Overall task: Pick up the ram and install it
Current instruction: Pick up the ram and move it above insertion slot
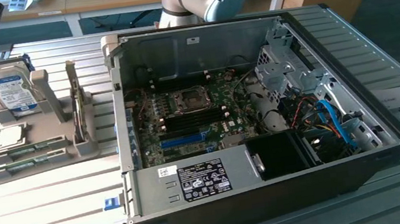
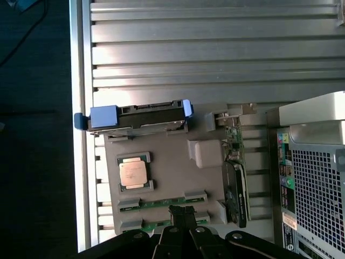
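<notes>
Your tool (image 2: 182, 215) hangs closed and empty over the grey plastic tray (image 2: 167, 162), the slim green ram stick (image 2: 161, 203) standing on edge beneath it, its long axis pointing toward the open black computer case (image 2: 318, 178).

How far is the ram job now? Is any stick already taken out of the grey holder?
Done: nothing that shows yet. Both ram sticks stand in the grey holder.
In hand: the gripper hangs above the holder, over the sticks. Its fingers are shut and hold nothing.
Left: lifting a stick and seating it on the motherboard in the open case.
</notes>
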You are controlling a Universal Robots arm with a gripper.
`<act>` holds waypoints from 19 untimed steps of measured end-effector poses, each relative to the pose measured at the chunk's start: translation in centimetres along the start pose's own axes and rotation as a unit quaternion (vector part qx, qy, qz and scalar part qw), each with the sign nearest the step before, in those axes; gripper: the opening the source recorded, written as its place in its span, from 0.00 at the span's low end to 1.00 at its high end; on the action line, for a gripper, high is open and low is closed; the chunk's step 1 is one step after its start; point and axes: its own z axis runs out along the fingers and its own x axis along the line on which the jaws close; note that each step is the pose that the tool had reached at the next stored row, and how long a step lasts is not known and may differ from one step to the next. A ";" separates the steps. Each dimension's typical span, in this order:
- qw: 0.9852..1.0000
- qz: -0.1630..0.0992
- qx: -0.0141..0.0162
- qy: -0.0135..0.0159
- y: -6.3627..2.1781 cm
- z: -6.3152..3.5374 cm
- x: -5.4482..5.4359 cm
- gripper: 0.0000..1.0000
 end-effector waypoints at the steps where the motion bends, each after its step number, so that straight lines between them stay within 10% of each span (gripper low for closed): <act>1: 1.000 0.000 0.000 0.000 0.00 0.02 0.0 0.10; 19: 1.000 0.000 0.000 -0.002 -0.05 1.11 0.0 0.10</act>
